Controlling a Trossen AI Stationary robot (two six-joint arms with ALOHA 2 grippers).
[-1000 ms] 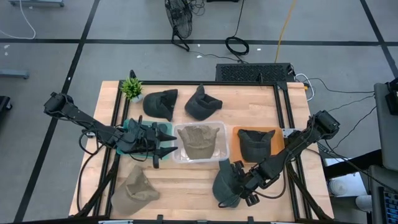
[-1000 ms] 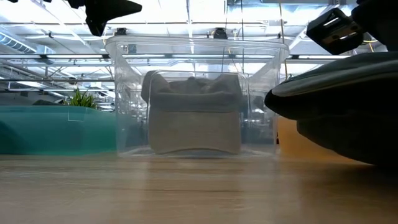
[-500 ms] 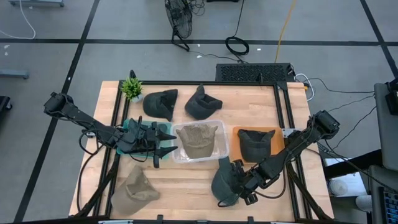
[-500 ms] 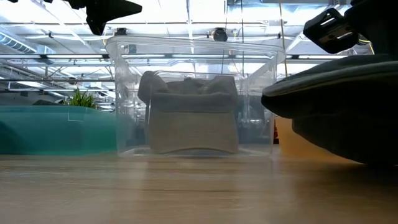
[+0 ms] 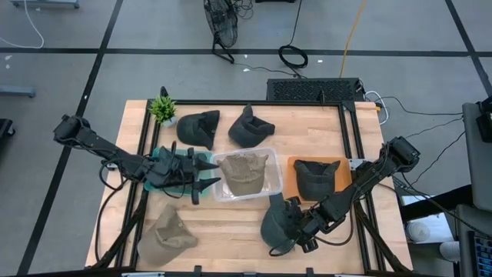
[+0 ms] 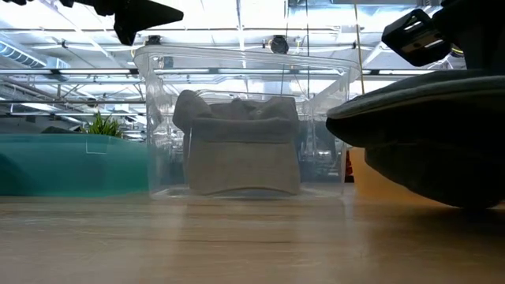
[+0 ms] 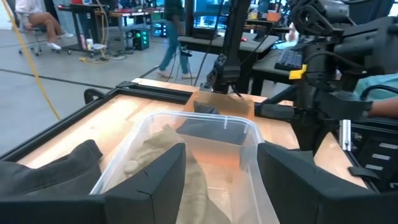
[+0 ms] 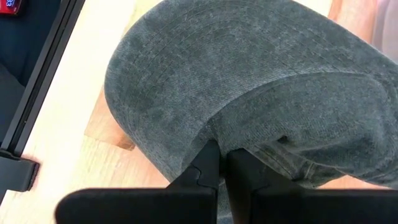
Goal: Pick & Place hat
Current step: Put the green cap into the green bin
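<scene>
Six hats total: right end effector (image 5: 298, 235) clenched on a dark hat (image 5: 277, 223), left end effector (image 5: 201, 175) released over desk (image 5: 231, 231).

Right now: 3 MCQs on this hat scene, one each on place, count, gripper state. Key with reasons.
1. Where is the tan hat that is in a container?
A. orange tray
B. clear bin
C. teal tray

2. How many dark hats lie on the table's far side beside the plant?
A. two
B. four
C. none

3. What is the right gripper doing?
A. open over the clear bin
B. shut on nothing
C. shut on a dark grey hat

Key: 1 B, it sits inside the clear bin between the trays. 2 A, two dark hats lie there. 3 C, its fingers pinch the dark grey hat.
</scene>
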